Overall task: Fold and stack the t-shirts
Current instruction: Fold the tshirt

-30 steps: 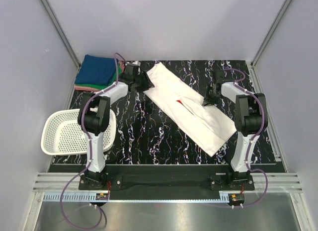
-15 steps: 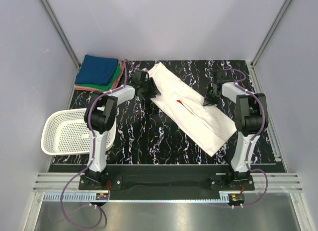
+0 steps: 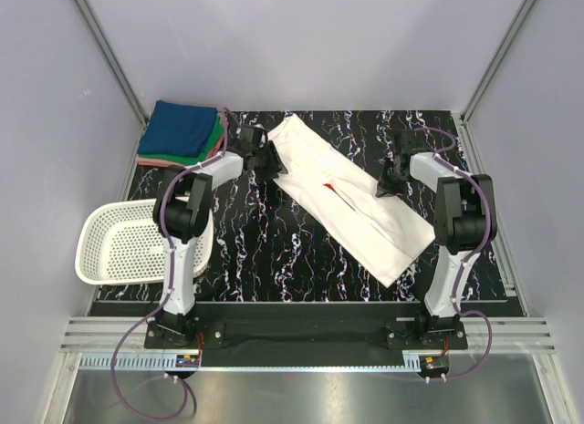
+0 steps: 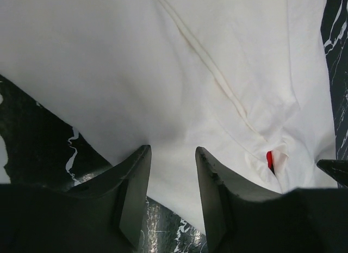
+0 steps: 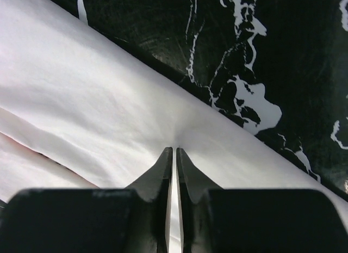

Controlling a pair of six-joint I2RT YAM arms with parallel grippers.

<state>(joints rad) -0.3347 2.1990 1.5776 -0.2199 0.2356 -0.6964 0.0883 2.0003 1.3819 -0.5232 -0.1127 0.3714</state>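
The white mesh basket (image 3: 123, 246) sits at the near left of the table (image 3: 265, 246); beyond it, in the far left corner, lies the stack of folded t-shirts (image 3: 181, 132), blue on top with green and pink edges showing beneath.

Just right of that stack is my left end effector (image 4: 173, 177); its fingers stand apart, unclosed, straddling the left edge of the white t-shirt (image 3: 351, 205), with cloth lying between them but not pinched.

The shirt itself lies flat as a long band, running from the far middle of the table to the near right; a sliver of red print (image 4: 269, 159) peeks out at the middle seam.

On the shirt's right edge is my right end effector (image 5: 174, 155); its fingers are pressed together on a small pucker of white cloth, so I judge that it is gripping the shirt.

To do this fold well, I think the left should settle lower and close on every layer at its edge, not only the top one; then both sides should rise level and travel together, keeping the band taut enough that the folded-in sides do not spill open.
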